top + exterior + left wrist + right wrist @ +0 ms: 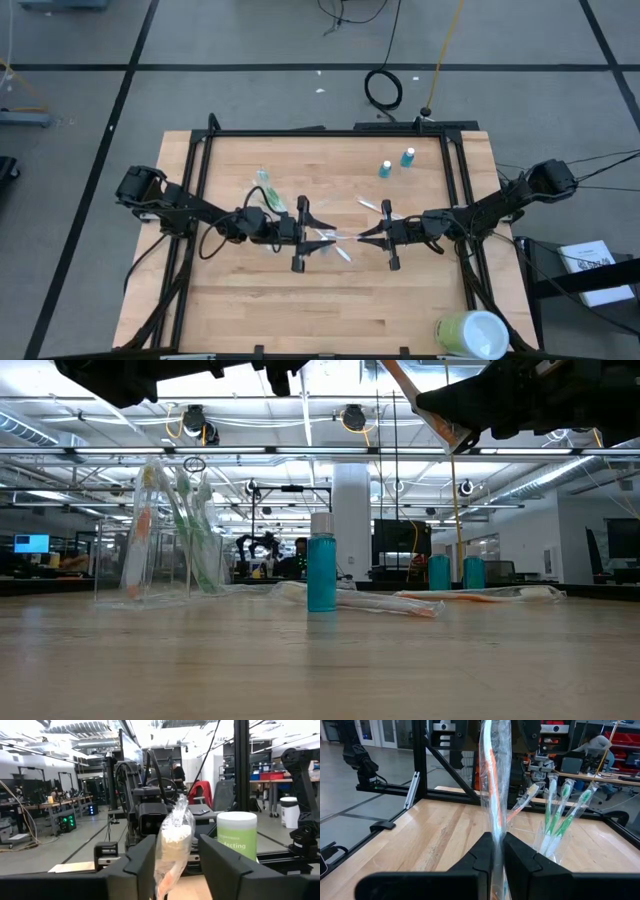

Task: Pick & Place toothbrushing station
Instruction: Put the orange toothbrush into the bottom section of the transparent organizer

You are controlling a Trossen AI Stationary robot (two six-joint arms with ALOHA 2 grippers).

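While the right gripper (498, 851) is pinching a wrapped toothbrush (495, 785) mid-surface above the boards, the left gripper (172, 865), jaws spread around its other end, should be closing squarely before the right releases.

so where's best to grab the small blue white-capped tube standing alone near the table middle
Take the small blue white-capped tube around its blue body, just below the cap, coming straight down from above. It stands upright and apart on the wooden table, so both sides look free; a wrapped toothbrush lying just behind it makes a low sideways approach riskier.
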